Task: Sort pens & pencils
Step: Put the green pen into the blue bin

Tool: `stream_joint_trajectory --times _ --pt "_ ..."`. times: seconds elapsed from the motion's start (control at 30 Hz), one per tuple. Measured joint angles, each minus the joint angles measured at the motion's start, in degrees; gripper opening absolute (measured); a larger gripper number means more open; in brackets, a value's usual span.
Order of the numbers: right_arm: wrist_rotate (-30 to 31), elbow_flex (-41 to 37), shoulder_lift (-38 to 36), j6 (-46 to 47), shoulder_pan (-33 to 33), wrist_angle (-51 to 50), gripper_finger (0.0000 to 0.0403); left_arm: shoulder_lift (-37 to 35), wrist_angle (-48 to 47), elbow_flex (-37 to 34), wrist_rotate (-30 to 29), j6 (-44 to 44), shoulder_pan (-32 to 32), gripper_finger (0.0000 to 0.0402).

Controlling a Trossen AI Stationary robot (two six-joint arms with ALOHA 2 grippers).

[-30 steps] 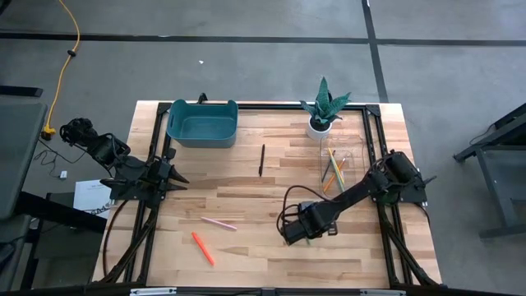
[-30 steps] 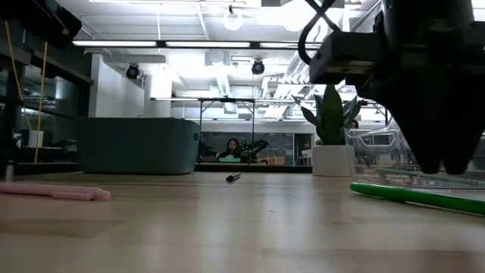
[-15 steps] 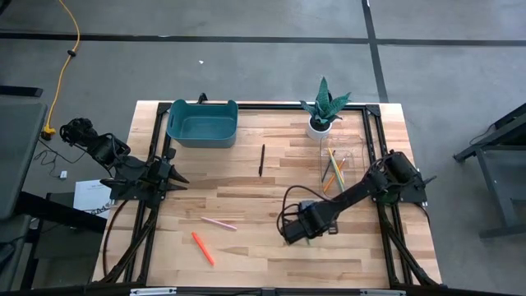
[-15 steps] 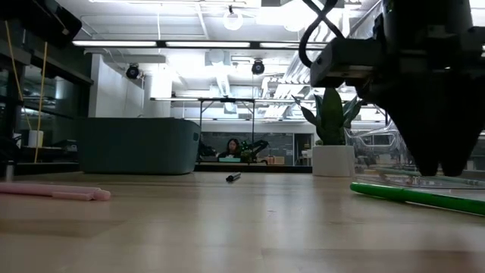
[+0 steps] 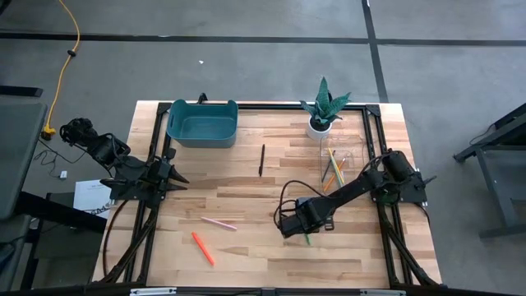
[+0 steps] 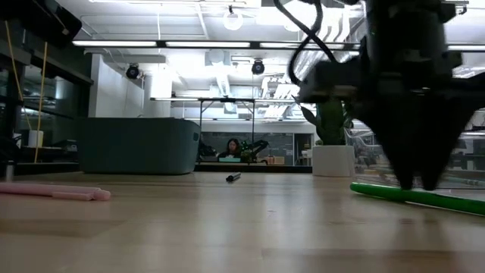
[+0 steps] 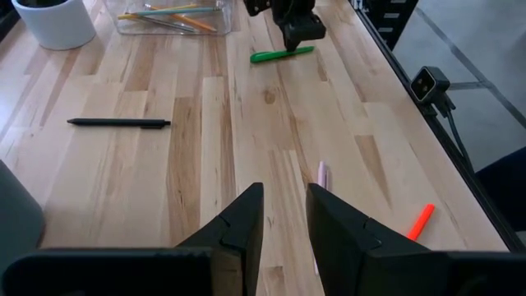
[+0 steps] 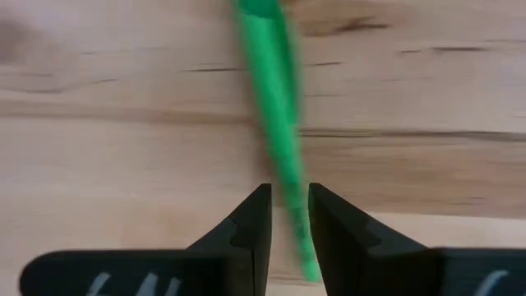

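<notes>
A bright green pen [image 5: 306,238] [image 6: 455,202] [image 8: 271,74] lies flat near the table's middle right. My right gripper [image 5: 289,226] [image 6: 417,184] [image 8: 289,201] points down over it. It is open by a narrow gap, with one finger on each side of the pen. The pink pen [image 5: 219,223], the red-orange pen [image 5: 203,248] and the black pen [image 5: 261,159] lie flat and apart. Slim pencils [image 5: 333,167] lie in a clear container. My left gripper [image 5: 179,175] [image 7: 285,197] waits at the left edge, its fingers a narrow gap apart. My right gripper comes at the green pen's middle [image 8: 283,164] from above, fingers across it. The pen lies flat on the table. Blur in the wrist view hides whether the fingers [image 8: 261,205] touch it, so I cannot tell.
A teal bin [image 5: 201,123] stands at the far left of the table. A potted plant [image 5: 322,111] stands at the far edge, beside the clear container [image 7: 168,16]. Bare wood lies between the scattered pens.
My right gripper has moved a little toward the table's left edge and come down, so that its fingertips now stand at the green pen. The pen has stayed where it was.
</notes>
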Motion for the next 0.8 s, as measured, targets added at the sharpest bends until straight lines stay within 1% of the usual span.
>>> stream_joint_trajectory --times 0.1,0.37,0.63,0.8 --pt "1.7 0.1 0.0 0.1 0.0 0.3 0.0071 0.0 0.0 0.0 0.0 0.0 0.0 0.0083" --pt "0.3 0.0 0.0 -0.1 -0.1 -1.3 0.0071 0.0 0.0 0.0 0.0 0.0 0.0 0.0083" --pt "-0.1 0.0 0.0 -0.6 -0.4 -0.9 0.0071 0.0 0.0 0.0 0.0 1.0 0.0 0.0083" --pt "-0.4 0.0 0.0 -2.3 -1.7 -1.6 0.0071 0.0 0.0 0.0 0.0 1.0 0.0 0.0083"
